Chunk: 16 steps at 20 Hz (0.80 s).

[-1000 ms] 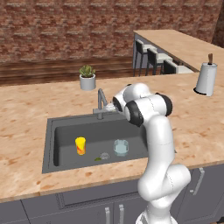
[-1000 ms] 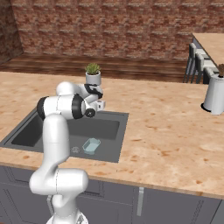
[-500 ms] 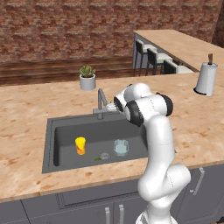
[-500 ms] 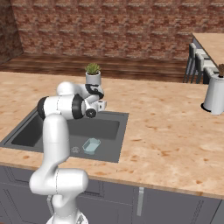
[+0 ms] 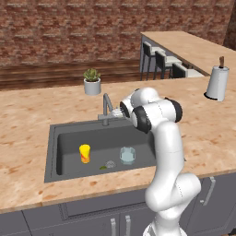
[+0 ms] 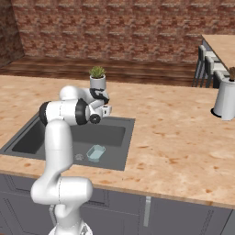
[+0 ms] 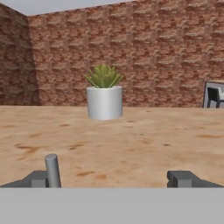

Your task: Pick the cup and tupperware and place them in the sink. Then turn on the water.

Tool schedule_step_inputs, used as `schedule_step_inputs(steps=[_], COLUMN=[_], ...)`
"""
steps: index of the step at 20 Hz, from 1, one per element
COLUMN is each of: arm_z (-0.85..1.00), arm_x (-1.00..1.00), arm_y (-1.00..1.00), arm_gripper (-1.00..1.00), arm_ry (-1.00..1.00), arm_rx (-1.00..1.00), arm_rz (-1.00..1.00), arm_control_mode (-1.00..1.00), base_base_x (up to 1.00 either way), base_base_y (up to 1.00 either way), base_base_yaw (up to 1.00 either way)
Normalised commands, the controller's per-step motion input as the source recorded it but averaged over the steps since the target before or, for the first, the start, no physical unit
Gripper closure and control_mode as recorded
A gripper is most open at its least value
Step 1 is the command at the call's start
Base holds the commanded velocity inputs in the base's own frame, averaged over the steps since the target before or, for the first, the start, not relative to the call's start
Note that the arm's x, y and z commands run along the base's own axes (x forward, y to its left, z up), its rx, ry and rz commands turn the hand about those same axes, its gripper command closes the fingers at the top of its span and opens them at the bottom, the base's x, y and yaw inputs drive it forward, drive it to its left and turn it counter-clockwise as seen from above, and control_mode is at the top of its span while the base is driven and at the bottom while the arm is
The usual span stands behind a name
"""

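Hand: the hand point(image 7: 113, 178) hangs with fingers spread wide, empty, just by the faucet point(image 5: 107, 107).
Cup: the cup point(image 5: 85, 153) stands upright in the sink point(image 5: 62, 150).
Tupperware: the tupperware point(image 5: 128, 155) sits beside it on the basin floor.

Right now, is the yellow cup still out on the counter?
No, the cup stands upright inside the sink, left of the tupperware.

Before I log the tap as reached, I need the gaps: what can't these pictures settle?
- Hand against the grey metal faucet: left base view, white arm covers it.
- Yellow tapered cup: right base view, arm hides it.
- Small speck by the drain: too small to identify.
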Motion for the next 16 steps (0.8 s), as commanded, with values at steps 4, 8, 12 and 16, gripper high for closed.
schedule_step_inputs(steps=[4, 8, 12, 16], arm_z=[0.00, 0.00, 0.09, 0.10], arm_x=[0.00, 0.00, 0.00, 0.00], arm_y=[-0.38, -0.47, -0.49, -0.48], arm_gripper=[-1.00, -1.00, -1.00, -1.00], arm_ry=[0.00, 0.00, 0.00, 0.00], arm_rx=[0.00, 0.01, 0.03, 0.03], arm_rz=[0.00, 0.00, 0.00, 0.00], arm_control_mode=[-1.00, -1.00, -1.00, -1.00], base_base_x=[0.00, 0.00, 0.00, 0.00], base_base_y=[0.00, 0.00, 0.00, 0.00], base_base_yaw=[0.00, 0.00, 0.00, 0.00])
